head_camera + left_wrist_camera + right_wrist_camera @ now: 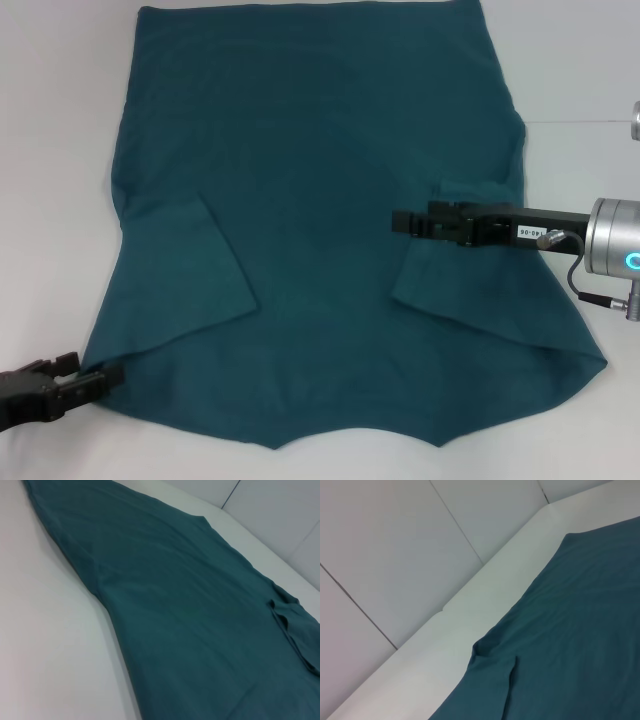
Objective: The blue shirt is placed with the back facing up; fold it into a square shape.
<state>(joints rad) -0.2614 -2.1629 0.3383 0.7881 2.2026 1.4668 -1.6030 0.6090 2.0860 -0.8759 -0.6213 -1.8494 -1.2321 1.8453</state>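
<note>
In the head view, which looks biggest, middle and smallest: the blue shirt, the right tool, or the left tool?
1. The blue shirt, by far the biggest.
2. The right tool over the shirt's right side.
3. The left tool at the shirt's near left corner; it is partly cut off, so these two tools are unsure.

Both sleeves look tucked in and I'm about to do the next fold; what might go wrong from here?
The left gripper sits only at the very corner of the dark teal-blue fabric T-shirt, so that corner may slip free. The right gripper hangs over the folded right sleeve and could drag it back open.
</note>
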